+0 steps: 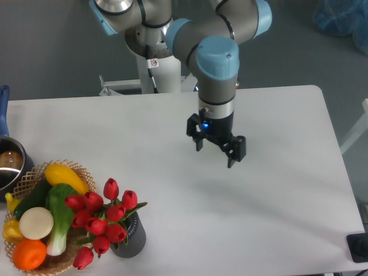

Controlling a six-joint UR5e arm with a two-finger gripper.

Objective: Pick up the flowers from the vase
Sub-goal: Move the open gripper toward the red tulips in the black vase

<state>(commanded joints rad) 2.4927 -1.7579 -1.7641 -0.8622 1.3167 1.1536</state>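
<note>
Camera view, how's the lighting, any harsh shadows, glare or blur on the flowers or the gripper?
Camera view: lighting is soft and even, no glare on the white table. Only a faint, diffuse shadow lies beneath the gripper. The flowers and vase look sharp; the gripper shows little blur.
</note>
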